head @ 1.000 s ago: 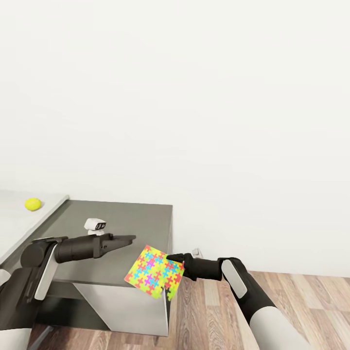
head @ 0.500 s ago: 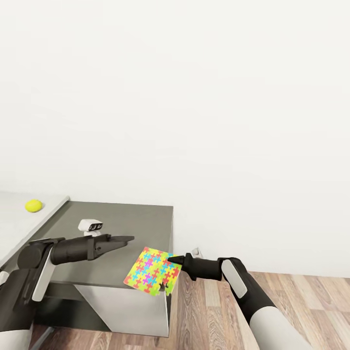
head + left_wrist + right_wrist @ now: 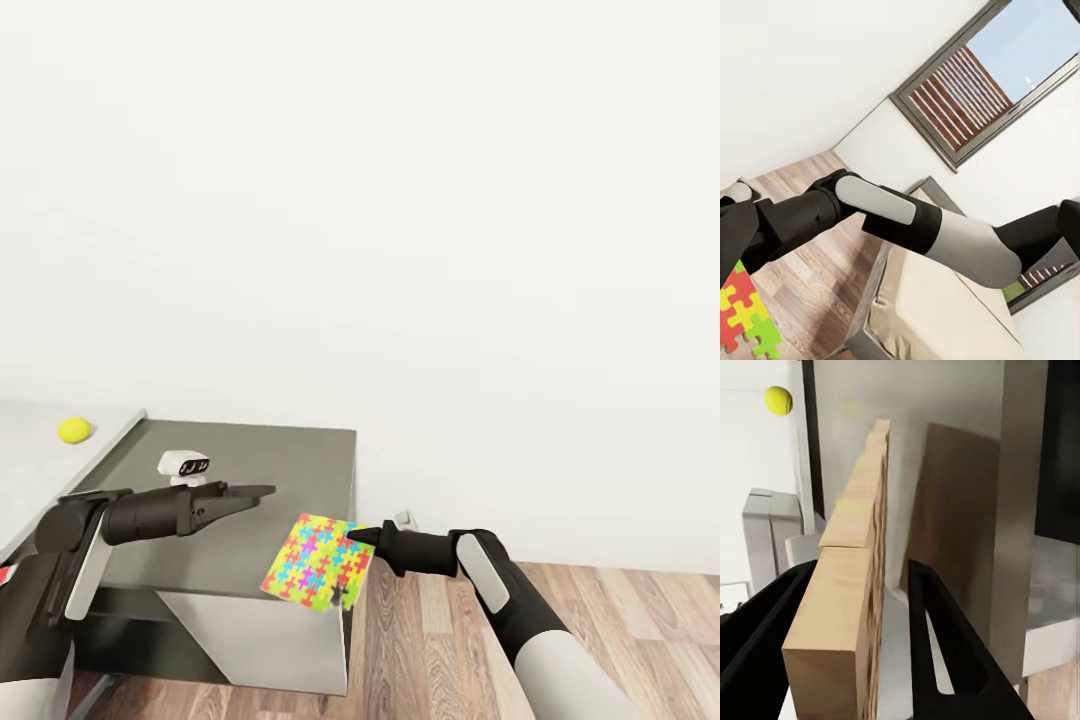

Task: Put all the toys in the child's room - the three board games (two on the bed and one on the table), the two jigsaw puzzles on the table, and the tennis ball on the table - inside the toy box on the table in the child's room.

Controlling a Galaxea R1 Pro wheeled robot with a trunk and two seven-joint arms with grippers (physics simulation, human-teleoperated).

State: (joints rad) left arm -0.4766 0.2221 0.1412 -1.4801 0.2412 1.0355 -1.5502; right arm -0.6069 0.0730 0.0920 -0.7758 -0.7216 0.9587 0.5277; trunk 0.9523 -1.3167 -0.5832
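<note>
Right gripper [image 3: 352,537]: clamped on one edge of the jigsaw puzzle [image 3: 318,560], panel held tilted, just off the front corner of the grey table [image 3: 290,450]. In the right wrist view, fingers [image 3: 945,660] set on either side of the puzzle's wooden edge [image 3: 851,585].

Left gripper [image 3: 262,491]: empty, poised over the table; opening not discernible.

Tennis ball [image 3: 73,430]: at rest on the adjoining pale surface [image 3: 35,460], well apart from the puzzle.

Toy box: location not established from these views.

Procedure, as judged:
- Maintain firm grip; edge-held panel liable to pivot.
- Carry slowly, flat face clear of the table corner.
- Avoid the small white camera on the left wrist.
- Locate toy box before release.
</note>
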